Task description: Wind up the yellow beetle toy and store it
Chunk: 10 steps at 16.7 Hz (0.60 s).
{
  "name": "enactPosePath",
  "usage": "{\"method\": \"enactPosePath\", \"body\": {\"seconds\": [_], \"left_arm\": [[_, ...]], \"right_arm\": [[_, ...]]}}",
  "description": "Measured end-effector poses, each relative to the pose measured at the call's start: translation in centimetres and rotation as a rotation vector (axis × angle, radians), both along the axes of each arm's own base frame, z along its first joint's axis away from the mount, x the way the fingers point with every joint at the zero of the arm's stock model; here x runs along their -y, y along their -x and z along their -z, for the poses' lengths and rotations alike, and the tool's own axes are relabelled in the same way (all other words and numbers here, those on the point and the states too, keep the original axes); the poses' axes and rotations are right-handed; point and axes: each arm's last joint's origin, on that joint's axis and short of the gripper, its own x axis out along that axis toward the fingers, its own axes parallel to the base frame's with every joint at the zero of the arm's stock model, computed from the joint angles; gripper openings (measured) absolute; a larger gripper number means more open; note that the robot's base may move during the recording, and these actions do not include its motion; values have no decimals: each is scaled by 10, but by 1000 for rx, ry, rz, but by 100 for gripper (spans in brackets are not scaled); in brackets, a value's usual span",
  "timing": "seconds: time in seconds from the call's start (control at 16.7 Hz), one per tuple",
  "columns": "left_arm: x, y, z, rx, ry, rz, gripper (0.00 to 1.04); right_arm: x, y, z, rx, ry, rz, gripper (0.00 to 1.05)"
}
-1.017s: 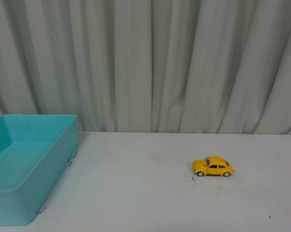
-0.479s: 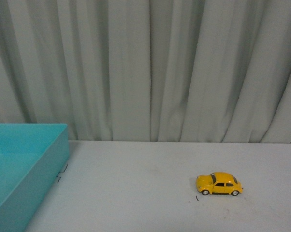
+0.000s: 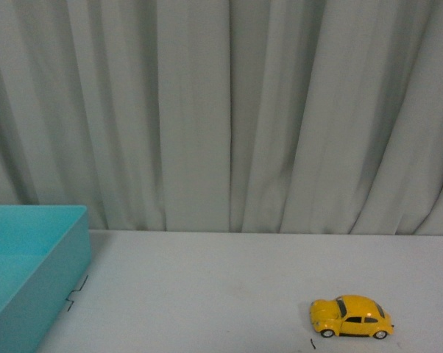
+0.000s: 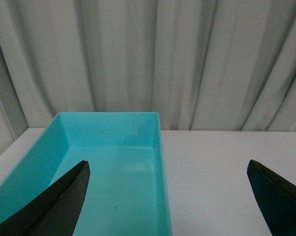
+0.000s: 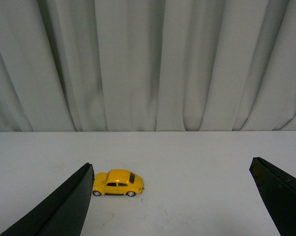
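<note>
Backdrop: a pale grey pleated curtain (image 3: 221, 110) hangs behind a white table (image 3: 207, 294).
Toy: the yellow beetle toy (image 3: 351, 317) stands on its wheels on the right of the table, well apart from the bin and touched by nothing.
Bin: an open teal bin (image 3: 30, 279) sits at the table's left side.
Step in hand: we judge this to be the approach for a first grasp.
Method: we would centre the right gripper (image 5: 171, 164) over the toy, lower it, and close lightly across the doors. That keeps the wheels free to roll back for winding.
Right arm: raised and facing the curtain. Its fingers (image 5: 64, 206) are spread wide and hold nothing; the toy lies off-centre, beside one finger.
Left arm: the left gripper (image 4: 167, 167) hangs over the bin's near end, spread wide and holding nothing.
</note>
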Motion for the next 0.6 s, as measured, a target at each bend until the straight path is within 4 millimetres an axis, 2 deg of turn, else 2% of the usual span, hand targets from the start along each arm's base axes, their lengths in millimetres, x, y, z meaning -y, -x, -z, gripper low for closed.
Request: {"method": "enactPosePath", "body": {"seconds": [0.6], "left_arm": [[0, 0, 0, 0, 0, 0, 98]], "right_arm": [[0, 0, 0, 0, 0, 0, 98]]}}
